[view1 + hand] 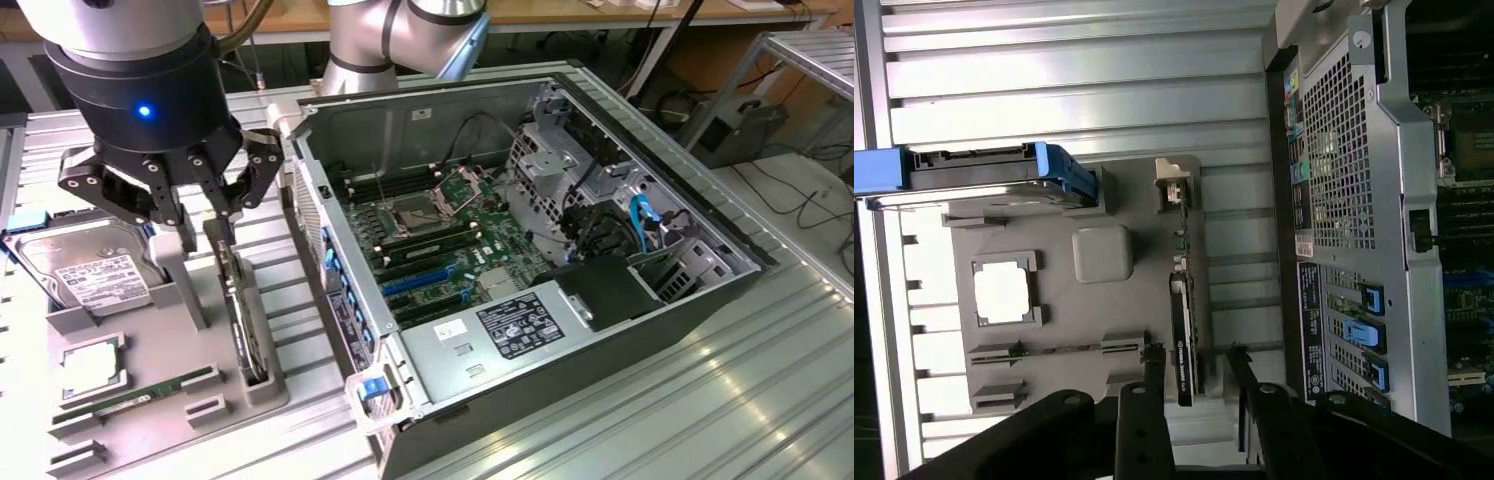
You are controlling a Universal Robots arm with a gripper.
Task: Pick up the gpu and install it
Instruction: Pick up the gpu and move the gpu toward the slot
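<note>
Gpu (pixel 242 312), a thin dark card with a black cooler face, stands on its long edge in a slot of the grey moulded holder tray (pixel 134 335). I judge that it is kept upright so both flat faces are free for a pinch from above.

Furthest to the exterior view's left, the silver boxy hard drive with its white label (pixel 87 270) leans in its own cradle. Just below it in that view, the square pale processor chip (pixel 94 362) lies flat and the narrow green RAM stick (pixel 140 390) stands on its long edge in slotted holders. Each part has its own seat, so nothing crowds the card.

Next comes the black multi-fingered gripper (pixel 203 240), which hangs over the near end of the gpu. On the wrist view its fingers (pixel 1154 400) are spread, one on each side of the card's edge, with a gap to the card on both sides, so nothing is held.

To the exterior view's right, the grey steel computer case (pixel 360 130) lies on its side with the panel off. The green motherboard (pixel 441 250) and its blue expansion slots (pixel 414 283) face up, presumably for access from above. No card sits in those slots.
</note>
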